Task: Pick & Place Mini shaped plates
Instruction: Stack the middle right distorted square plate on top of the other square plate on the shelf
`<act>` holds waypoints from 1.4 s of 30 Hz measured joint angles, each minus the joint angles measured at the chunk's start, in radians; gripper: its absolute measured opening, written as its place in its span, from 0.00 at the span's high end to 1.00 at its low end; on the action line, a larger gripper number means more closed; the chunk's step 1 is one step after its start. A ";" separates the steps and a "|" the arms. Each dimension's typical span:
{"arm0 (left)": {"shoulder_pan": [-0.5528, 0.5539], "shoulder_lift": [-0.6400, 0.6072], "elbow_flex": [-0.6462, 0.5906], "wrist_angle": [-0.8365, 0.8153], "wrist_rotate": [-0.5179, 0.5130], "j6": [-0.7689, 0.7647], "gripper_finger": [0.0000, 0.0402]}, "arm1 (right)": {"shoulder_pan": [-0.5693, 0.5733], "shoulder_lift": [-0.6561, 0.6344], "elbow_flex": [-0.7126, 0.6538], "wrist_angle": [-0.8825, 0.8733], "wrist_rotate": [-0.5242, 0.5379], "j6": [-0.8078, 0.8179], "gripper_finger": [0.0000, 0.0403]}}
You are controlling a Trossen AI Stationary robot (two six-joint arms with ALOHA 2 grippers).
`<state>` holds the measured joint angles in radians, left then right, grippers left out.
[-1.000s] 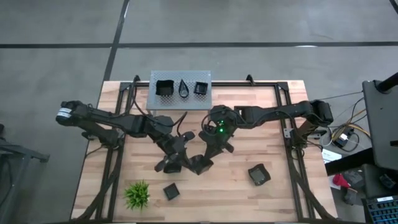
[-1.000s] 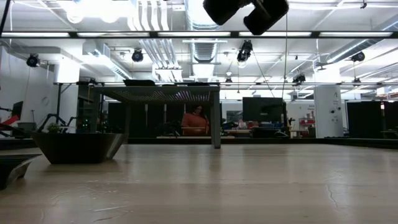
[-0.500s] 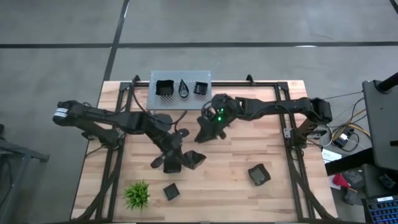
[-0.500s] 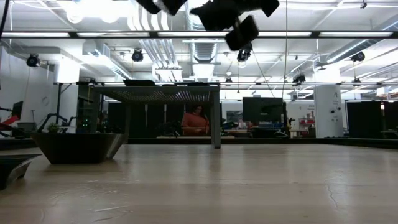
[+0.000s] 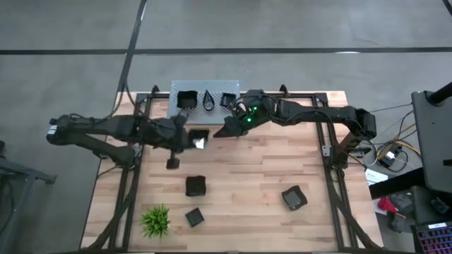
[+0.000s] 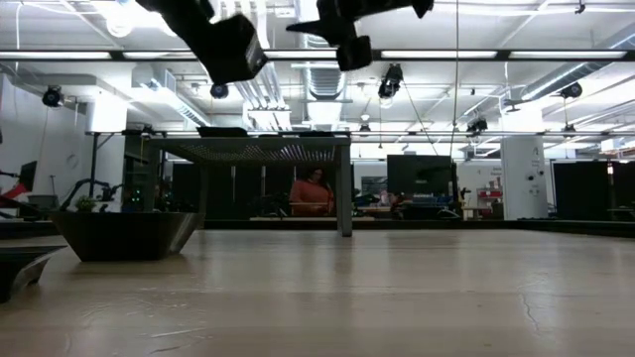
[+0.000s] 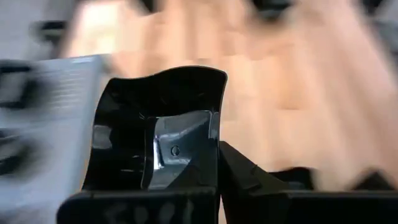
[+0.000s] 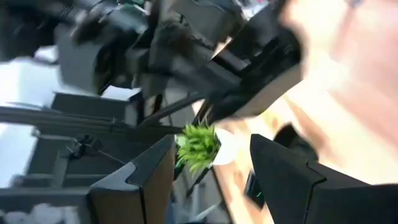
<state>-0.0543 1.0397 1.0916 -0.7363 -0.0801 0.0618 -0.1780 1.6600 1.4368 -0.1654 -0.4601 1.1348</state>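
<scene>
My left gripper (image 5: 192, 139) is shut on a black glossy square plate (image 5: 200, 137) and holds it high over the table, just near of the grey tray (image 5: 205, 113); the low view shows the plate (image 6: 230, 48) well above the wood. My right gripper (image 5: 224, 130) stands open beside it, toward the table's right, with nothing between its fingers (image 8: 149, 180). On the tray rest two square plates (image 5: 186, 99) (image 5: 228, 100) and a teardrop plate (image 5: 210, 99). Three more square plates (image 5: 195, 185) (image 5: 194, 216) (image 5: 294, 198) lie on the wood. My left gripper pinches one raised wall (image 7: 214, 140) of the square plate, with one finger (image 7: 177, 152) inside the dish and the other (image 7: 249, 177) outside it. The plate is lifted clear of the table, with its hollow side facing the wrist camera.
A small spiky green plant (image 5: 155, 221) stands at the near left corner. A black metal frame (image 5: 321, 134) runs along the table's sides. The wood between the tray and the loose plates is bare. A person in red (image 6: 314, 190) sits far behind the table.
Both grippers were together over the table's middle. My right gripper has drawn back toward the far edge, away from the plate. My left gripper has gone toward the tray at the far edge, carrying the square plate with it.
</scene>
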 joint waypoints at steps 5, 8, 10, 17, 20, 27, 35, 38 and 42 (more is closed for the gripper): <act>0.072 -0.042 0.000 -0.016 -0.172 0.110 1.00 | 0.013 0.000 0.059 0.000 0.019 -0.168 0.49; 0.142 -0.055 0.000 -0.024 -0.211 0.193 1.00 | 0.019 0.000 0.084 0.001 0.018 -0.237 0.50; 0.200 -0.056 0.000 -0.024 -0.218 0.238 1.00 | 0.019 0.000 0.089 0.001 0.033 -0.253 0.50; 0.434 -0.005 0.000 -0.028 -0.219 0.378 1.00 | 0.019 0.000 0.089 -0.002 0.078 -0.271 0.50; 0.487 0.029 0.000 0.002 -0.209 0.452 1.00 | 0.019 0.000 0.089 -0.002 0.088 -0.275 0.50; 0.500 0.105 0.000 0.001 -0.195 0.488 1.00 | 0.019 0.000 0.088 -0.002 0.094 -0.275 0.50; 0.500 0.166 0.000 0.001 -0.269 0.514 1.00 | 0.023 0.000 0.088 -0.001 0.097 -0.273 0.50; 0.500 0.175 0.000 0.002 -0.294 0.525 0.99 | 0.026 0.000 0.088 -0.002 0.097 -0.271 0.50; 0.500 0.171 0.000 0.002 -0.297 0.524 0.95 | 0.026 0.000 0.088 -0.001 0.100 -0.271 0.50</act>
<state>0.4454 1.2110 1.0912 -0.7341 -0.3774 0.5854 -0.1524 1.6596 1.5246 -0.1666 -0.3602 0.8635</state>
